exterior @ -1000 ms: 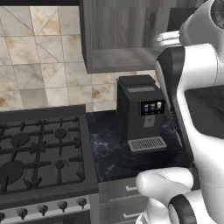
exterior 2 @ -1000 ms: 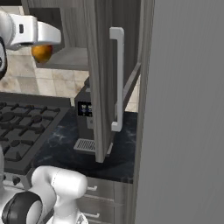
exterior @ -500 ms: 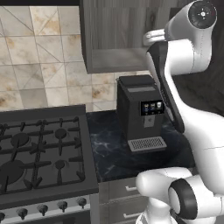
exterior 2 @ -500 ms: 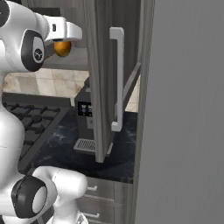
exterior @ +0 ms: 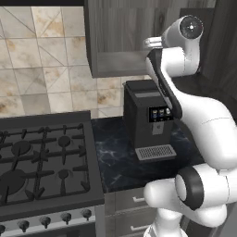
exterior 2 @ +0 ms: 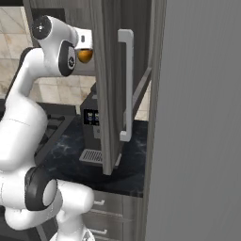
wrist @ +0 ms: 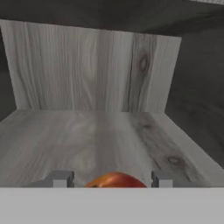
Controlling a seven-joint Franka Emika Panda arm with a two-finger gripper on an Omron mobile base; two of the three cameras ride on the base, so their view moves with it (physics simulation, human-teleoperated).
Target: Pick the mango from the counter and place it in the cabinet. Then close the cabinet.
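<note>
The mango (wrist: 114,180), orange with a red blush, sits between my two grey fingertips (wrist: 59,178) at the bottom of the hand view. My gripper (wrist: 111,180) is shut on it. Ahead lies the cabinet's pale grey wood shelf (wrist: 109,131) with its back wall behind. In the right base view the mango (exterior 2: 84,56) hangs under my white hand, just left of the open cabinet door (exterior 2: 109,94) with its long bar handle (exterior 2: 126,84). The dark marble counter (exterior: 115,159) lies far below.
A black coffee machine (exterior: 148,118) stands on the counter under the cabinet (exterior: 120,32). The black gas stove (exterior: 41,157) takes up the left. A tall grey panel (exterior 2: 197,122) closes off the right side. Grey drawers (exterior 2: 108,207) run below the counter.
The arm has swung up and toward the cabinet, carrying the mango to the shelf opening. The hand has moved forward to the open shelf, clear of the door.
</note>
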